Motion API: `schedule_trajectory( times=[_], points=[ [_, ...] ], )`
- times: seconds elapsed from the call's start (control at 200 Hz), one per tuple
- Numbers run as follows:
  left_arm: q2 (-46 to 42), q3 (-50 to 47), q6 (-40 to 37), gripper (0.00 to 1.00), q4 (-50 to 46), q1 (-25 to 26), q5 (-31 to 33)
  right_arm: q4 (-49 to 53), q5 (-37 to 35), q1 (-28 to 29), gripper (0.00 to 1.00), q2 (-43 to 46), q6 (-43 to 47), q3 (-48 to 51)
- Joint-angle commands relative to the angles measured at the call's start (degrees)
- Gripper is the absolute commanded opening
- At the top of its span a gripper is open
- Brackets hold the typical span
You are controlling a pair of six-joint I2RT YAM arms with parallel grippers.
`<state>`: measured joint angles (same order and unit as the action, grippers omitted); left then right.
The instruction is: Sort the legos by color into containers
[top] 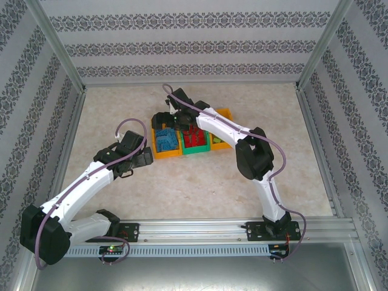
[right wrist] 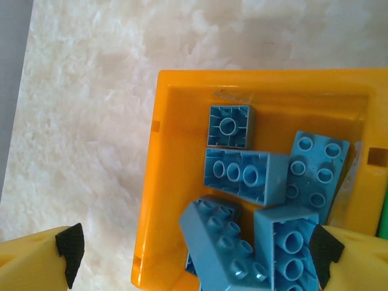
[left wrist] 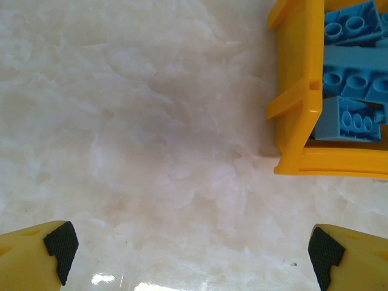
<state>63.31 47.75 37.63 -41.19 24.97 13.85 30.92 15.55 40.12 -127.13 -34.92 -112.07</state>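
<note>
My right pincer [right wrist: 194, 264] hangs wide and empty over the orange plastic bin [right wrist: 151, 182] left of the green plastic bin [top: 195, 151]. Below it, small blue studded bricks [right wrist: 242, 173] lie jumbled in that orange bin. My left pincer [left wrist: 194, 254] is also wide and empty, above bare pale tabletop [left wrist: 151, 121] further left of the green bin. The green bin holds red studded bricks [top: 194, 138]. My right arm mostly hides the second orange bin [top: 227, 113] on the green bin's right. I judge sorting nearly done; next I should lift straight up clear of the rim and check for strays.
</note>
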Motion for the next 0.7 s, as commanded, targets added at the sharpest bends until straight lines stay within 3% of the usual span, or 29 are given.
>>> schedule_trajectory(
  times=[0.0, 0.175, 0.37, 0.44, 0.53, 0.615, 0.694],
  points=[
    [-0.60, -0.15, 0.93, 0.99, -2.65, -0.92, 1.87, -1.49, 0.99, 0.01, 0.98, 3.20, 1.61, 1.10],
    [0.05, 0.54, 0.08, 0.99, -2.02, -0.90, 4.46, -5.90, -4.57, 0.16, 0.98, 15.53, 8.19, 12.05],
    [-0.92, 0.86, -4.69, 0.99, -0.80, -1.14, 14.98, -19.52, -25.37, -3.49, 0.98, 39.95, 24.91, 41.94],
    [-1.65, -0.50, -8.26, 0.99, 3.05, -1.53, 18.70, -27.57, -27.92, -9.17, 0.98, 49.03, 29.15, 55.25],
    [-1.67, -2.95, -13.44, 0.99, 10.23, -2.02, 23.86, -35.79, -26.11, -20.49, 0.98, 57.62, 31.26, 69.37],
    [-0.35, -5.40, -18.61, 0.99, 18.86, -3.02, 27.60, -44.28, -22.76, -30.90, 0.98, 61.02, 32.30, 79.31],
    [2.37, -8.20, -23.72, 0.99, 28.21, -4.51, 29.30, -53.01, -19.05, -36.67, 0.98, 60.74, 31.85, 85.63]
  ],
)
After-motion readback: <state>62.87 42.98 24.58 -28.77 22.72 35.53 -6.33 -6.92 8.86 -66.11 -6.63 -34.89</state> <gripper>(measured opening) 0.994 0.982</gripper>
